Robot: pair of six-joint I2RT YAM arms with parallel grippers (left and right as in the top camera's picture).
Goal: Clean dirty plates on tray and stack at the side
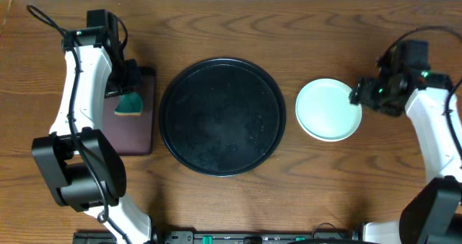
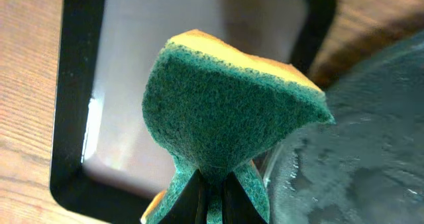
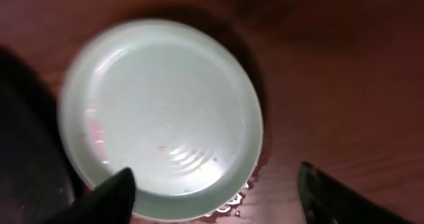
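The black tray (image 1: 221,116) sat mid-table (image 1: 303,27). A maroon tray (image 1: 137,136) lay toward the left edge and a pale plate (image 1: 329,110) toward the right. The left hand (image 1: 128,81) clamped a green sponge (image 1: 131,104). The right hand (image 1: 359,94) hung spread apart at the plate's rim.

Robotics lab bench. Evidence: left arm (image 1: 76,89) and right arm (image 1: 433,125) with exposed cable (image 1: 43,18) at a wood-grain table (image 1: 289,201); tray (image 1: 167,128) and plate (image 1: 328,110) on it.

Left hand (image 2: 212,196) clamped, right hand (image 3: 217,194) spread
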